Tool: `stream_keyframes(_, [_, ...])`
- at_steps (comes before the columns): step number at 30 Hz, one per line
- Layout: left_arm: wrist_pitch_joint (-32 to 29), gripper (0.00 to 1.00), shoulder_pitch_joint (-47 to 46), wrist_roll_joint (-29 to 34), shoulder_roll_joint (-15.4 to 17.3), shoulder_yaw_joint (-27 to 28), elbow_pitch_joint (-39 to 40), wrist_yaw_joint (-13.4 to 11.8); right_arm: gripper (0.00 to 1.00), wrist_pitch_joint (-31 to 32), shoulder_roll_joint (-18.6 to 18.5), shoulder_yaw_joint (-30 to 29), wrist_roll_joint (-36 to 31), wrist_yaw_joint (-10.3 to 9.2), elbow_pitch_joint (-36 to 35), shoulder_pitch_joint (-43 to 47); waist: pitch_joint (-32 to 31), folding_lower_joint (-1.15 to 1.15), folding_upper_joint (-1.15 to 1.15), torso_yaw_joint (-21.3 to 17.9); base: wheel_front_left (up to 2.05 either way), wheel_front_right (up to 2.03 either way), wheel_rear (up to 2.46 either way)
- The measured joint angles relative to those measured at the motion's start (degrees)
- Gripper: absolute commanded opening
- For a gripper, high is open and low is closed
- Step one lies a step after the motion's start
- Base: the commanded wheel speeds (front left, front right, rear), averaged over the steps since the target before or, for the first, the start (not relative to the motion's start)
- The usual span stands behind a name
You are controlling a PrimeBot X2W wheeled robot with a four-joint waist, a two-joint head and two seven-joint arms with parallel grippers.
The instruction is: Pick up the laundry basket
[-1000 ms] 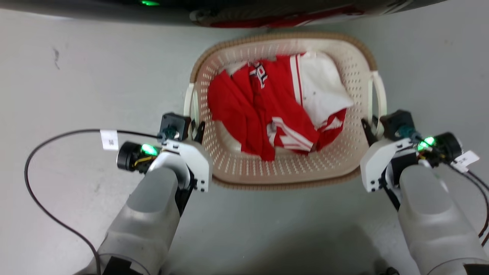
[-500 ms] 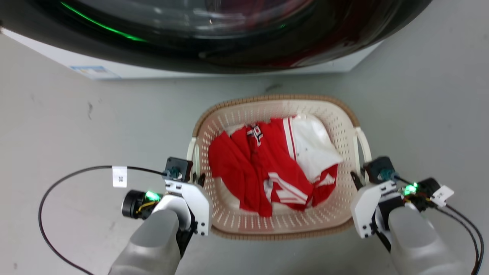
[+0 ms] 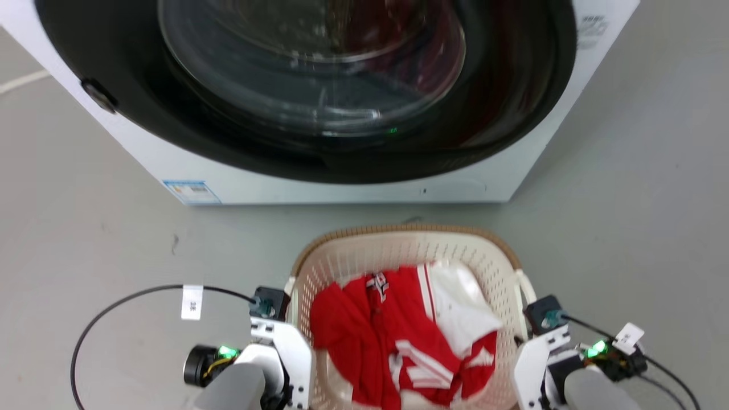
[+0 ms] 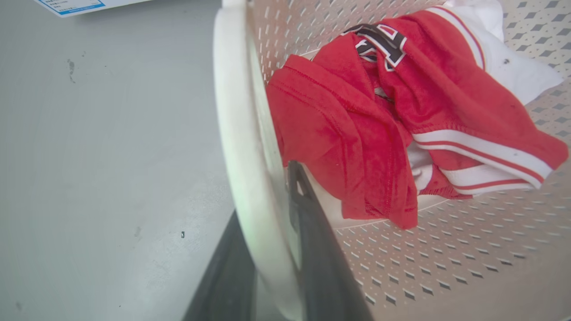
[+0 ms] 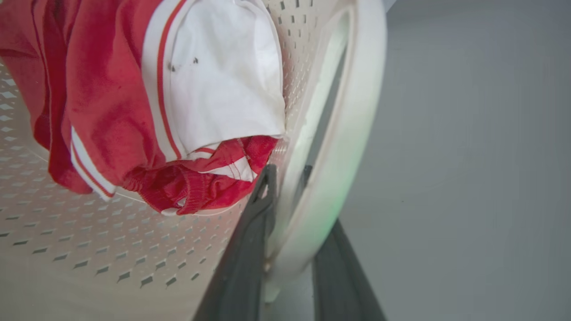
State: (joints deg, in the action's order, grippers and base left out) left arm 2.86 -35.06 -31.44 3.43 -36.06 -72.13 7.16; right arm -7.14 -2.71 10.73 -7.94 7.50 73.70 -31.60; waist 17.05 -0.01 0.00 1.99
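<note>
Head view has the laundry basket (image 3: 410,232) over the grey floor (image 3: 85,245), close before the washing machine (image 3: 313,85), with red and white clothes (image 3: 393,336) inside. Whether it touches the floor I cannot tell. In the left wrist view the left gripper (image 4: 265,196) is clamped on the white left loop handle (image 4: 234,111), a finger on each side. The right gripper (image 5: 287,171) is clamped likewise on the right loop handle (image 5: 361,102).
</note>
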Motion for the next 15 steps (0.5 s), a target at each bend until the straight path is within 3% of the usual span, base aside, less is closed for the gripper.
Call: stream_keyframes(15, [-9.4, 0.00, 4.6, -8.3, 3.6, -6.1, 3.0, 0.0, 0.00, 9.3, -0.1, 16.6, 17.8, -0.02, -1.6, 4.2, -13.6, -0.01, 0.00, 0.1, 0.00, 0.00, 0.00])
